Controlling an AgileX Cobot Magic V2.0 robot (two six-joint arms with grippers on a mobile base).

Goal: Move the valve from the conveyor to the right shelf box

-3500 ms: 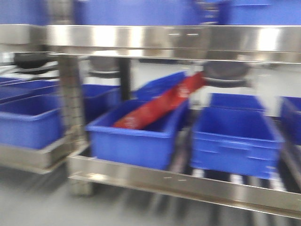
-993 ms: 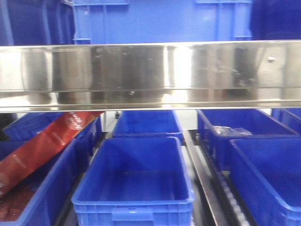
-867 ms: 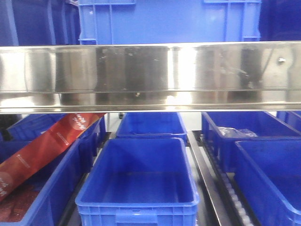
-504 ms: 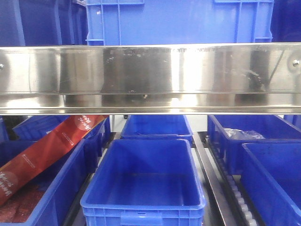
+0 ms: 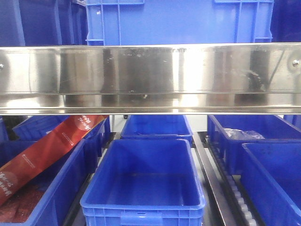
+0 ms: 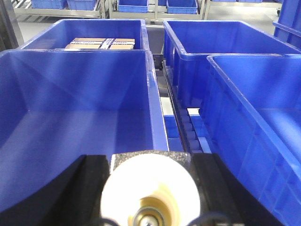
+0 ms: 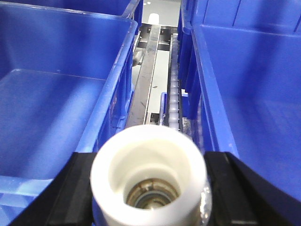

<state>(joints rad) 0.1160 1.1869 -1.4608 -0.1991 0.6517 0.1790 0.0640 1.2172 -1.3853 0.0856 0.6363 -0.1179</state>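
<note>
Over the gap (image 7: 157, 75) between two blue boxes (image 7: 115, 80), right suction cup holds nothing; left suction cup is empty too.

steel rail (image 5: 150, 77) across top | red pack (image 5: 42, 157) lower left | clear bag (image 5: 242, 134) right | cartons (image 6: 100, 43) upper left

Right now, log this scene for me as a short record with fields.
left tool: holding nothing, over the wall of a blue bin
right tool: holding nothing, above the roller rail between two bins
centre bin: empty
red packet: leaning in the side bin
valve: not surely identifiable
</note>
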